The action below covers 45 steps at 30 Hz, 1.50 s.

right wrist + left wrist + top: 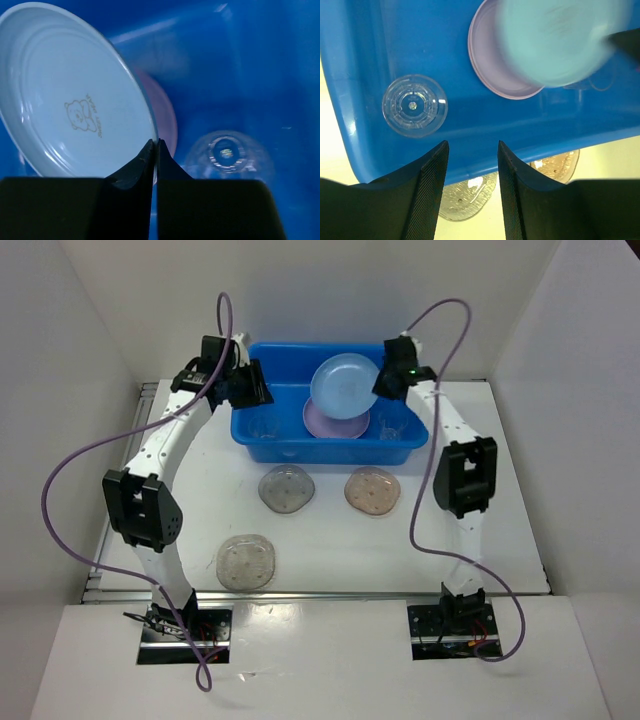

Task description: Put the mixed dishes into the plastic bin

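Where the table [330, 550] comes nearest to the arm bases, a near greyish plate [247, 563], translucent and speckled, is seen lying flat towards the left. Farther back, a second greyish plate [287, 488] and a tan plate [373, 490] are laid side by side, apart from each other and just in front of the blue bin [262, 448]. Over the bin's left end the left gripper [472, 150] is held with its jaws moderately apart; nothing is seen between them, and the bin's near wall is framed in the gap. Inside the bin, a left cup [414, 105] of clear plastic is stood upright on the floor near the left end, and a right cup [227, 152] is stood near the right end. Between the cups a lavender plate [490, 75] is laid flat on the bin's floor. Above it, a light blue plate [75, 95] is held tilted, pinched by its rim between the fingers of the right gripper [155, 146], whose jaws are pressed tight on that thin edge. Whether the tilted plate's lower edge is touching the lavender plate cannot be told.
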Available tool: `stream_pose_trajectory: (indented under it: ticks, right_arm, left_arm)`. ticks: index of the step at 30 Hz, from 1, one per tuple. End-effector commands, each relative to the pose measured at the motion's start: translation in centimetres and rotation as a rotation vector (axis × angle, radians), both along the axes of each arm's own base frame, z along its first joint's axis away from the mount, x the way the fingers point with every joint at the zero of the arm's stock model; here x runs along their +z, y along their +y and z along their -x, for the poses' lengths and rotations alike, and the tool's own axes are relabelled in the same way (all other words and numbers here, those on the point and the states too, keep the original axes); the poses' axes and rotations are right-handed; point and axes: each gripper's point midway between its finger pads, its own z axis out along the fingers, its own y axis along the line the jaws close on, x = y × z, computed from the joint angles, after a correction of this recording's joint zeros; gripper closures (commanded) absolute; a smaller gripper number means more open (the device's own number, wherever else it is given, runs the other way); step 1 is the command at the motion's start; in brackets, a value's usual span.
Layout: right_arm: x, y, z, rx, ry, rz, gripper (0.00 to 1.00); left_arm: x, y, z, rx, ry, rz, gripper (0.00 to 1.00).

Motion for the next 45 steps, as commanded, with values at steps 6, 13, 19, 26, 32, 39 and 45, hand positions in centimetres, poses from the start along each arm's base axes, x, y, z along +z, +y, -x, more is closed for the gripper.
stream_pose_trajectory:
  ticks: [6,13,19,26,32,39,45]
  right_arm:
    - [-2.5,8.1,-0.6,0.186,0.072,0.038,0.99]
    - [-4.0,7.5,-0.9,0.148,0.098,0.103,0.99]
    - [-5.0,5.4,-1.4,0.103,0.116,0.120,0.99]
    - [-5.3,4.5,-2.9,0.075,0.103,0.108,0.74]
    - [-3.7,4.0,-2.9,0.076,0.093,0.108,0.43]
    - [6.9,2.2,1.0,0.068,-0.046,0.111,0.42]
    - [8.3,-1.0,11.6,0.008,-0.051,0.067,0.41]
  left_arm:
    - [5.1,0.0,1.3,0.001,-0.117,0.045,0.48]
    - [5.3,0.2,1.3,0.010,-0.129,0.041,0.48]
    - [5.1,0.1,1.3,0.015,-0.126,0.048,0.48]
    - [5.1,0.3,1.4,0.024,-0.127,0.042,0.48]
    - [5.1,0.5,1.3,0.026,-0.132,0.030,0.48]
    - [5.2,1.1,0.9,0.039,-0.147,-0.010,0.48]
    - [4.0,1.6,1.3,0.056,-0.121,-0.029,0.48]
